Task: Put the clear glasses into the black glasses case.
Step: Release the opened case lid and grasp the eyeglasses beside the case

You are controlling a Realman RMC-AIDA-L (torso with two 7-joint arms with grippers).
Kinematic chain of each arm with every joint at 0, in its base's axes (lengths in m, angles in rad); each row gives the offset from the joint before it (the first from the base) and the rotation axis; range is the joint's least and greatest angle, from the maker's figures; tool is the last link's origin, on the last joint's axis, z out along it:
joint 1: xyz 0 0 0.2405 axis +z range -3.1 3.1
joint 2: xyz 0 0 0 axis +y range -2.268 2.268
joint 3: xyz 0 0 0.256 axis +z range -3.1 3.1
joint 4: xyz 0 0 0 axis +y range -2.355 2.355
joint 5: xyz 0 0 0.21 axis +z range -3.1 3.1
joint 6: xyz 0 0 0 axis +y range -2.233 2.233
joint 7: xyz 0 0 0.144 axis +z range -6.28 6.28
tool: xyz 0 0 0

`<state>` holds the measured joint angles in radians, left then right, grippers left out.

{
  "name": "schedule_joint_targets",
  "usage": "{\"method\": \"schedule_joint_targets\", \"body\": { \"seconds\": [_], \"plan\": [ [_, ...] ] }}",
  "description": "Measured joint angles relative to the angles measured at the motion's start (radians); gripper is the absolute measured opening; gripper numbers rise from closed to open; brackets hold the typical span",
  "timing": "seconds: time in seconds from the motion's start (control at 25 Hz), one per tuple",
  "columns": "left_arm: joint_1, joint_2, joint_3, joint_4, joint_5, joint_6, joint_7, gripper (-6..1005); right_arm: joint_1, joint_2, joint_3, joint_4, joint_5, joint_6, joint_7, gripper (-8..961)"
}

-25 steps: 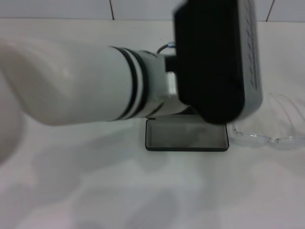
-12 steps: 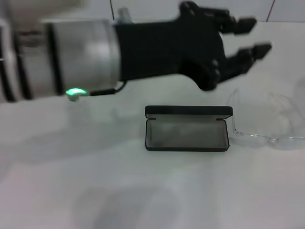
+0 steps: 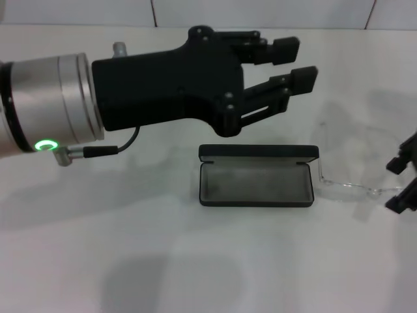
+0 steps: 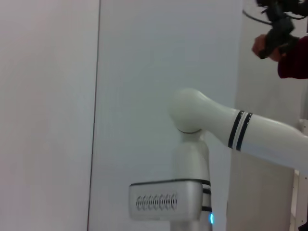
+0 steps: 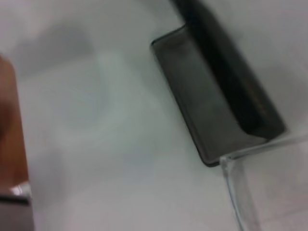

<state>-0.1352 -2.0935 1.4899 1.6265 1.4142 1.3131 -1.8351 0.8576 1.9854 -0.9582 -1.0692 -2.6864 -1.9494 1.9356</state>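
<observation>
The black glasses case lies open in the middle of the white table, grey lining up and lid raised at the back. The clear glasses lie just right of it, one thin arm touching the case's right end. My left gripper hovers open and empty above and behind the case. At the right edge my right gripper stands open, with the glasses' outer end between or just beside its fingers. The right wrist view shows the open case and a corner of the clear glasses.
The white table ends at a tiled wall behind. A brown edge shows in the right wrist view. The left wrist view faces a wall, a white robot arm and a person's hand.
My left arm has swung back and leftward out of the camera's way, uncovering the case. My right gripper has come into view at the right edge by the glasses.
</observation>
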Motion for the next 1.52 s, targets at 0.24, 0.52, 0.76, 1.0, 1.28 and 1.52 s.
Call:
{"method": "schedule_joint_targets", "body": {
  "seconds": [0.24,0.52,0.76,1.0,1.28,1.52],
  "plan": [
    [0.003,-0.001,-0.017,-0.024,-0.008,0.045,0.011,363,0.024,0.033,-0.167,0.003,-0.032,0.110,0.041,765],
    [-0.003,0.000,-0.023,-0.068,-0.041,0.055,0.026,360,0.018,0.036,-0.211,0.029,-0.031,0.172,0.049,741],
    [-0.005,0.001,-0.025,-0.079,-0.046,0.056,0.044,358,0.019,0.038,-0.268,0.055,-0.007,0.205,0.050,708],
    [-0.014,0.000,-0.025,-0.100,-0.047,0.056,0.051,355,0.025,0.041,-0.316,0.102,-0.004,0.250,0.051,613],
    [-0.025,0.001,-0.025,-0.132,-0.068,0.057,0.060,353,0.028,0.043,-0.353,0.139,0.014,0.281,0.052,535],
    [-0.028,0.001,-0.025,-0.135,-0.070,0.057,0.062,350,0.023,0.041,-0.356,0.141,0.019,0.291,0.052,414]
  ]
}}
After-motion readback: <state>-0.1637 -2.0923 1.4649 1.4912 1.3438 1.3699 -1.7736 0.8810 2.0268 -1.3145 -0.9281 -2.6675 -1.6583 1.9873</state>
